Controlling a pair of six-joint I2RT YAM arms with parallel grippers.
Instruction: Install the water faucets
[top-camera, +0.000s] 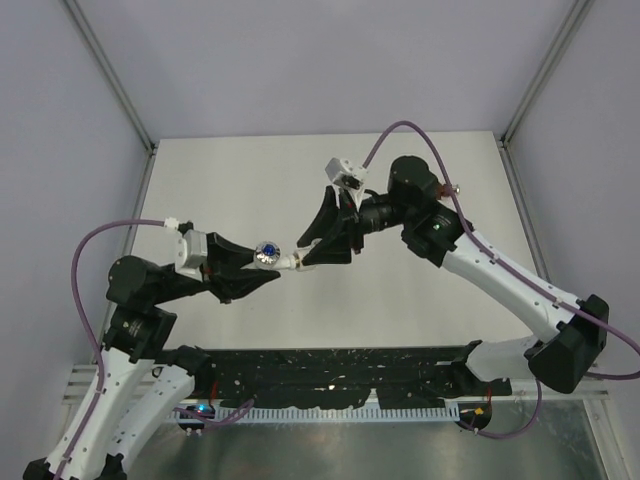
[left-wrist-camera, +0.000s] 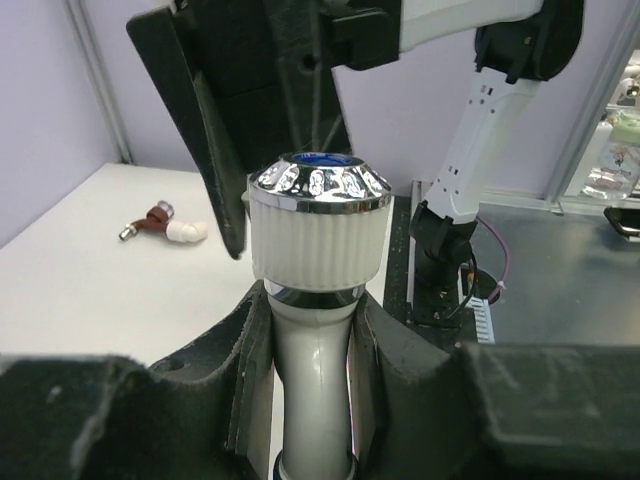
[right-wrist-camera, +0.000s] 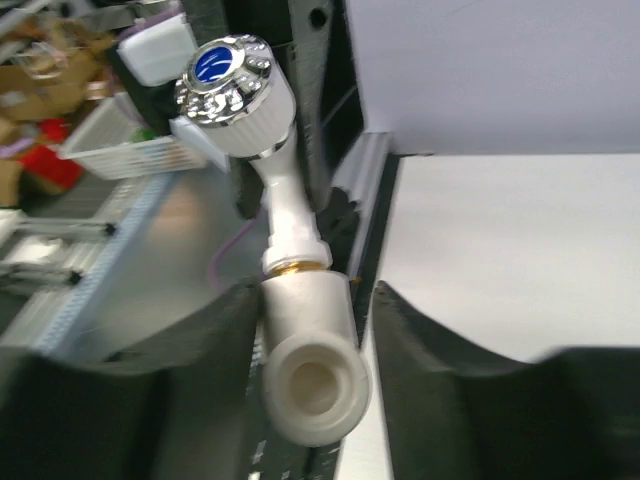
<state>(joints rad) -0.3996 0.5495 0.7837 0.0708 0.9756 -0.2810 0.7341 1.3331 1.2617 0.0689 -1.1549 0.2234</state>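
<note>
Chrome caps the knob of the white faucet (left-wrist-camera: 320, 235), faceted and mirror-bright, with a blue disc set in its top and a ribbed white collar beneath. Below the collar a smooth white stem runs down to a brass-coloured ring. There it meets a white elbow fitting (right-wrist-camera: 310, 375), whose open round mouth faces the right wrist camera. The joined pair hangs in the air above the table (top-camera: 220, 170), near its middle, bridged between the two arms. The left gripper (top-camera: 262, 262) is clamped on the faucet's stem just under the knob. The right gripper (top-camera: 305, 255) is clamped on the elbow, a finger pressed to each side.

From above all this is small: the knob is a shiny speck with a blue dot, the elbow a pale stub. The left wrist view brings the collar's ribs close. It best shows the dark red faucet (left-wrist-camera: 152, 215) lying on the table, well apart from the held one, with a white piece at one end and a metal tip at the other. Only the right wrist view shows the brass ring and the elbow's bore.

The stem's lower part is cut off at the bottom of the left wrist view. How deep the thread sits in the elbow I cannot tell, and the right wrist picture is soft throughout.
</note>
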